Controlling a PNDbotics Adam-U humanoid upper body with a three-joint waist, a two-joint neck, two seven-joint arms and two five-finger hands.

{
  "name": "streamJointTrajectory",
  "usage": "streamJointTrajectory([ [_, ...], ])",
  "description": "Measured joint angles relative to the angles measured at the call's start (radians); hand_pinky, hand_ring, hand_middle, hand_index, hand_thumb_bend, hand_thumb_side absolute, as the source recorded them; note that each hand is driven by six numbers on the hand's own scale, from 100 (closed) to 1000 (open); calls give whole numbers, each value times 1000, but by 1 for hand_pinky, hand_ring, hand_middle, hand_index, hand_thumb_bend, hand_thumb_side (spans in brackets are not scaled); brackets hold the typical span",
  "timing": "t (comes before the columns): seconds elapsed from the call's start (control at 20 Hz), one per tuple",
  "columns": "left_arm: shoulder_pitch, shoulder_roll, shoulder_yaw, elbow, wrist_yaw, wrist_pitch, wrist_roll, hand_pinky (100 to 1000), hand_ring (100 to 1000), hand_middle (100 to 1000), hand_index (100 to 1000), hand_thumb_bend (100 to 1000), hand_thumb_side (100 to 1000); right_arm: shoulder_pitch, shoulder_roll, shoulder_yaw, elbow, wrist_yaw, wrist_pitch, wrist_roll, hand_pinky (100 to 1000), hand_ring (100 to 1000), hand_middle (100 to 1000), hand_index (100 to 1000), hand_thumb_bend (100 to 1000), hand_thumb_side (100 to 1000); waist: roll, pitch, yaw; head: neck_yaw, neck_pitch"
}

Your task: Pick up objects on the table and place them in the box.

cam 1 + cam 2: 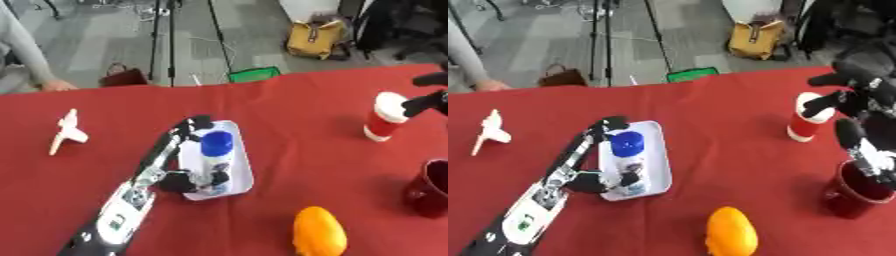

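From where I stand, the job looks barely begun. The white box (pixel 242 165), a shallow tray on the red counter (pixel 297 115), holds just 1 thing: a white bottle with a blue cap (pixel 216 159), standing upright in it with the cap on top. The left robot hand (pixel 185 177) has its fingers open round that bottle, thumb side near the bottle's base, so I judge the bottle is just being released.

Still out on the counter are 4 things: a pale wooden toy plane (pixel 68 131) far to the left, an orange fruit-shaped object (pixel 732 233) near the front edge, a red cup with a white lid (pixel 808 119) to the right, and a dark red mug (pixel 857 191) at the right edge. I can't see into the mug.

The right robot hand (pixel 852 97) hangs over the lidded cup with fingers loosely bent, gripping nothing, well above the lid.
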Motion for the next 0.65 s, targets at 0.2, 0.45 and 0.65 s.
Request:
streamJointTrajectory([
  [0.2, 36, 21, 37, -109, 66, 18, 32, 782, 916, 892, 868, 1000, 555, 0, 0, 0, 2, 0, 0, 0, 758, 643, 820, 984, 166, 464, -1, 0, 4, -5, 0],
  [0.45, 131, 88, 113, -344, 167, 71, 82, 781, 913, 890, 865, 1000, 583, 2, 0, -7, 5, 0, -3, -3, 758, 642, 820, 985, 168, 463, -3, 0, 22, -17, 0],
  [0.65, 201, 122, 175, -490, 224, 127, 121, 777, 907, 885, 862, 1000, 602, 4, 0, -8, 5, 0, -3, -4, 757, 642, 820, 984, 164, 463, -5, 0, 36, -22, 1],
])
